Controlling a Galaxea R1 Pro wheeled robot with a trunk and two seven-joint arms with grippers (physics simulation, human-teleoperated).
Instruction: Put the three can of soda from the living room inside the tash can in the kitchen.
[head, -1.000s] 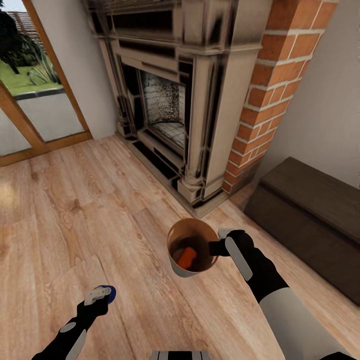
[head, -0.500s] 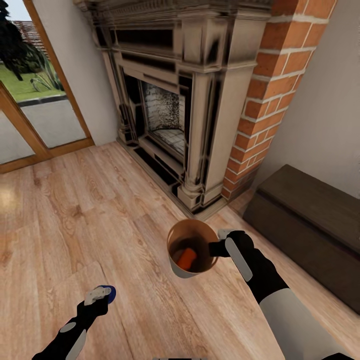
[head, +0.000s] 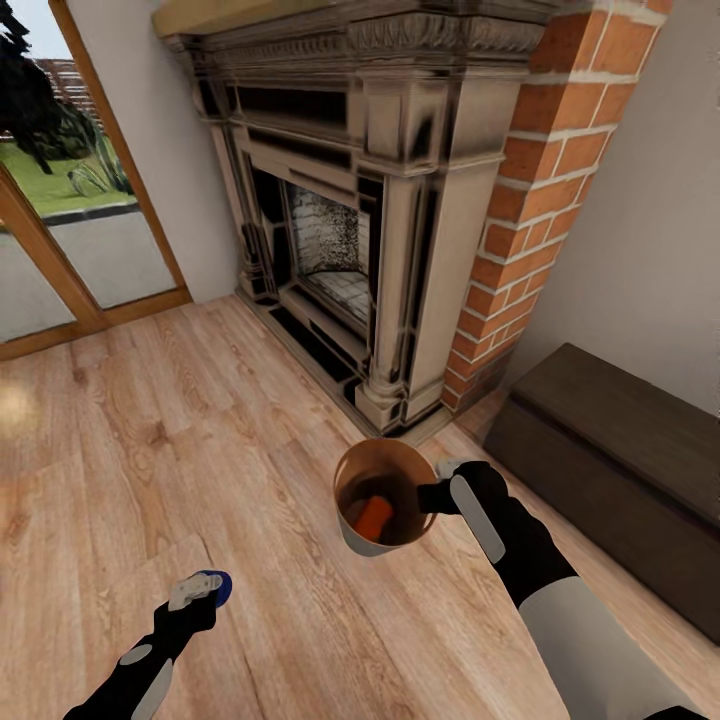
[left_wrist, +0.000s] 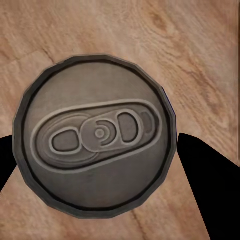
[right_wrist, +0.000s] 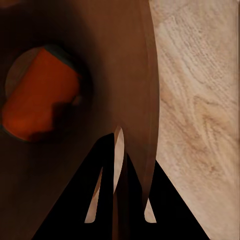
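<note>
The grey trash can (head: 362, 540), copper-brown inside, hangs above the wood floor with my right gripper (head: 432, 496) shut on its rim. An orange can of soda (head: 373, 515) lies at its bottom, and the right wrist view shows that orange can (right_wrist: 40, 95) inside the copper wall (right_wrist: 125, 60), with the fingers pinching the rim. My left gripper (head: 198, 592) is low at the left, shut on the blue can of soda (head: 220, 588). The left wrist view looks down on its silver top (left_wrist: 95, 135), with a black finger (left_wrist: 205, 175) on each side.
The dark ornate fireplace (head: 350, 220) with its red-brick column (head: 520, 200) stands straight ahead. A low dark bench (head: 620, 450) runs along the right wall. Wood-framed glass doors (head: 60, 240) are at the left. Wood floor (head: 150, 430) lies between.
The whole head view has shifted: the fireplace and bench sit lower in the picture and the mantel top now shows. Both arms, the bucket and the blue can hold the same pose.
</note>
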